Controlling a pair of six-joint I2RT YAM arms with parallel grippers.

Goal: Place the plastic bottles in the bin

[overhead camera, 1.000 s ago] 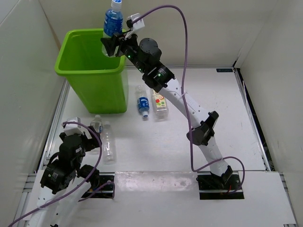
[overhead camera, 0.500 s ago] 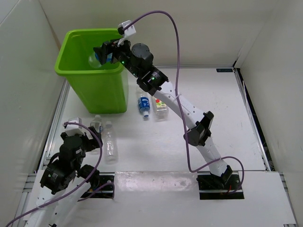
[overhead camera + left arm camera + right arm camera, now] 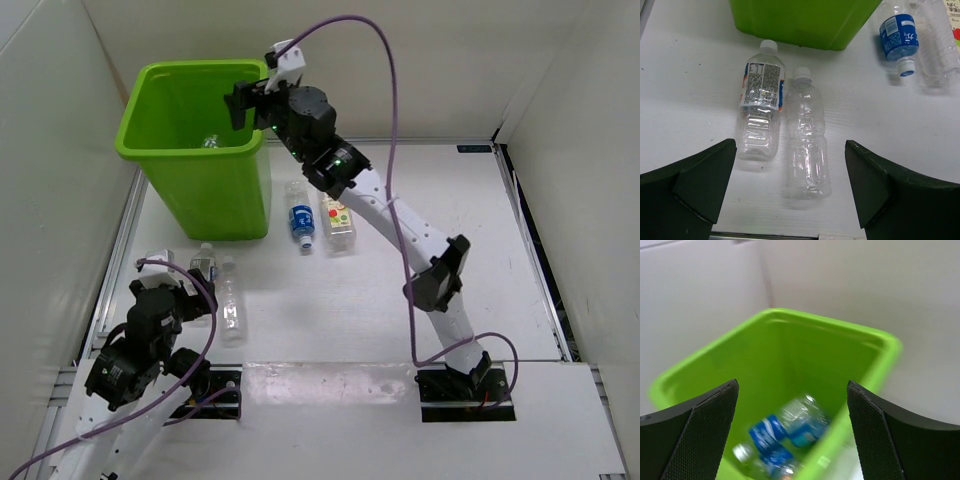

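Above the bin, the right pincer gapes wide, holding nothing.

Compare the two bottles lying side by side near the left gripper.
The labelled bottle carries a printed wrap; the bare bottle has none. The labelled bottle's cap lies nearer the green bin than the bare bottle's. Both are clear, white-capped, lying flat, caps toward the bin.

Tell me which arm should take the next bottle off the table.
Left. The left gripper, open, hangs over the labelled bottle and the clear bottle lying side by side by the bin. The right gripper, also open, is high over the bin, away from any bottle on the table.
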